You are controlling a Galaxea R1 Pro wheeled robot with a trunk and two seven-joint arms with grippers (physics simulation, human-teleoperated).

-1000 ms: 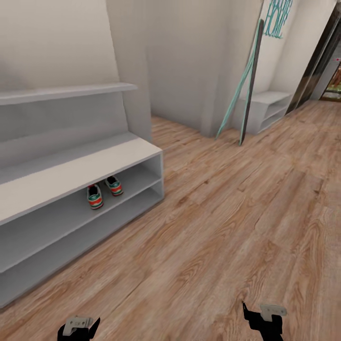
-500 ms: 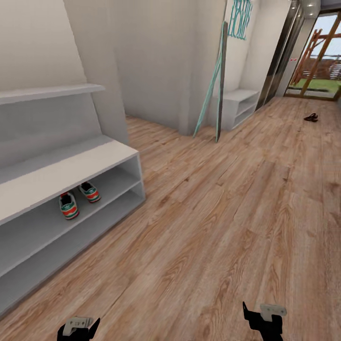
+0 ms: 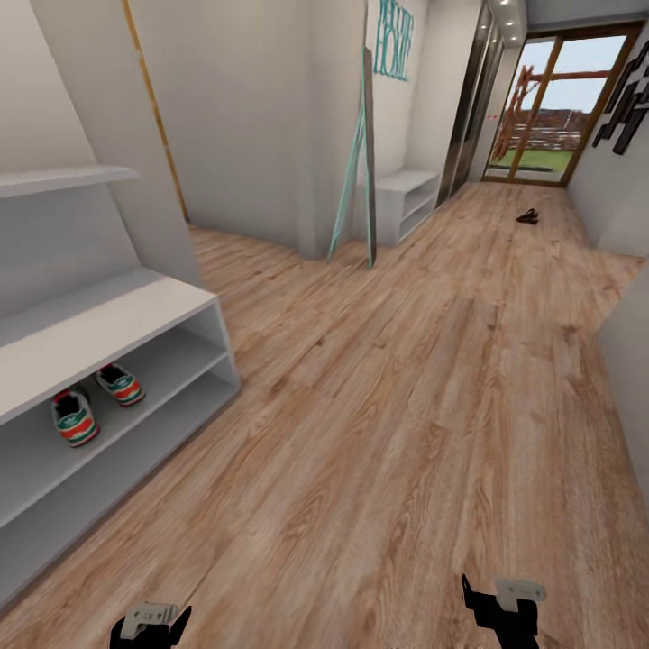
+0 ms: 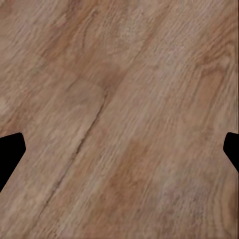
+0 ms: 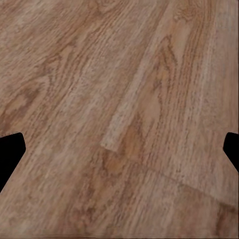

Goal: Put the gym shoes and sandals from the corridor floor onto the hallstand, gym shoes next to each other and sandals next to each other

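Matt wood-grain planks, light brown with darker knots, cover the corridor floor (image 3: 406,379); the hallstand (image 3: 117,333) looks smooth, painted pale grey-white. The gym shoes (image 3: 90,404) show cream uppers with green and red-orange trim.

Both grippers, the left gripper (image 3: 151,624) and the right gripper (image 3: 501,606), are black with pale grey plates; black fingertips (image 4: 10,154) are blunt wedges.

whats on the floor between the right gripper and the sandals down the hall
Nothing: in the head view, only bare corridor floor lies between the right gripper and the sandals.
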